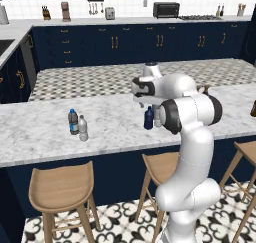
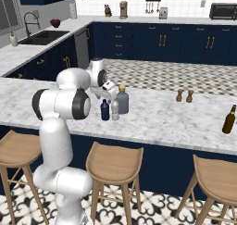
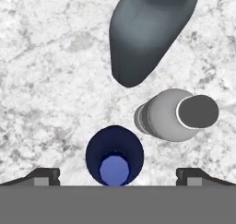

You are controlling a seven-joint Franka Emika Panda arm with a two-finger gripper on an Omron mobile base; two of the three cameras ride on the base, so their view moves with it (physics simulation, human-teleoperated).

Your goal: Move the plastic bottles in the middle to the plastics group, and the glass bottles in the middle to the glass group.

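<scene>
Navy bottle [image 3: 114, 155] sits centred under your claw [image 3: 115, 176], jaws wide, empty; light, slick plastic, so grip mid-body

Beyond the pincer [image 3: 117, 174], grey-green bottle [image 3: 143, 38] was cut off by hand view's top edge. In left base view, arm hid clear bottle [image 1: 157, 118] partly.
</scene>
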